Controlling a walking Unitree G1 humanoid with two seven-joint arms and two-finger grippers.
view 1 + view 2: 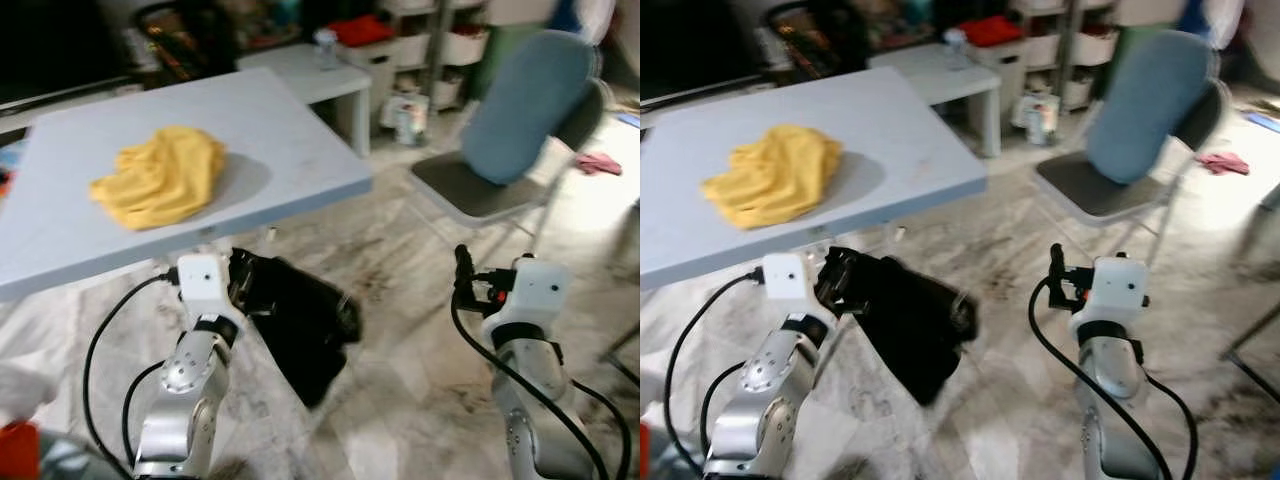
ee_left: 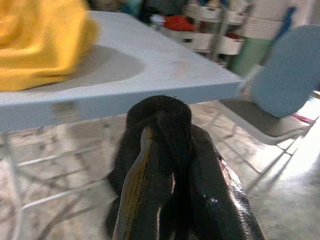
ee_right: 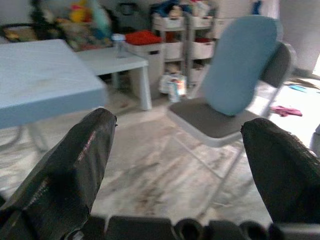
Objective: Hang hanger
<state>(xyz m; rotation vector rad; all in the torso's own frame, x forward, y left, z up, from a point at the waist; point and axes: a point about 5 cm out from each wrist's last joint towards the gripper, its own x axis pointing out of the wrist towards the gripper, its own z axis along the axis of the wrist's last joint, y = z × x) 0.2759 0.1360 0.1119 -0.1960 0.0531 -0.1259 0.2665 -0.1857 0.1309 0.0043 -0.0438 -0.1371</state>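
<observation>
My left gripper [image 1: 240, 282] is shut on a black garment [image 1: 300, 325], which hangs from it just below the front edge of the light blue table [image 1: 290, 150]. In the left wrist view the black fingers [image 2: 145, 185] pinch a bunched fold of the black cloth [image 2: 160, 112]. My right gripper [image 1: 463, 268] is raised over the marble floor to the right, in front of the chair. It stands open, with its fingers [image 3: 75, 165] spread wide and nothing between them. No hanger can be made out.
A crumpled yellow cloth [image 1: 160, 175] lies on the blue table. A folding chair [image 1: 520, 125] with a blue backrest stands at the right. Behind are a low white table [image 1: 320, 75] and shelves with bins [image 3: 175, 30]. A pink cloth [image 1: 598, 162] lies on the floor.
</observation>
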